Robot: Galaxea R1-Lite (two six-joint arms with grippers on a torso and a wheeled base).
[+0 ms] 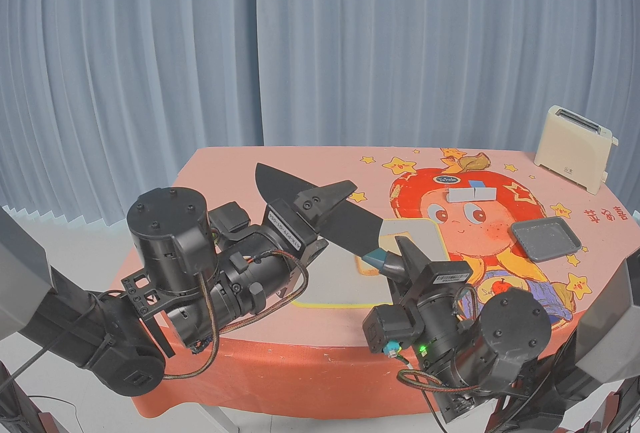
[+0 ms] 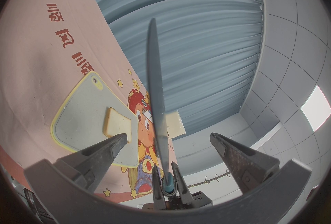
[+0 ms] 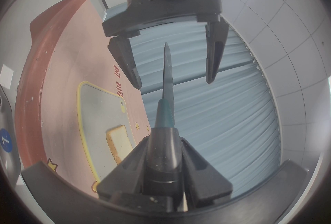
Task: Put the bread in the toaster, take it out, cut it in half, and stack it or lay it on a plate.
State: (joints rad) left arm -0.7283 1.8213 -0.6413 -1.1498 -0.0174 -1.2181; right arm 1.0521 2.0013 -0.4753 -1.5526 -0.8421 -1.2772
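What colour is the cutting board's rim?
Yellow, around the grey cutting board; clearest in the left wrist view.

Pleated grey-blue curtain behind pink desk with cartoon print. Pale floor below. Tiled ceiling with lit panel overhead.

bread: corner behind right gripper | knife handle: buried in its jaws | toaster slots: seemingly too small to judge

Red characters stand on the bench cloth, well to the right of the right end effector. White labels on it and on the left end effector are too small to read.
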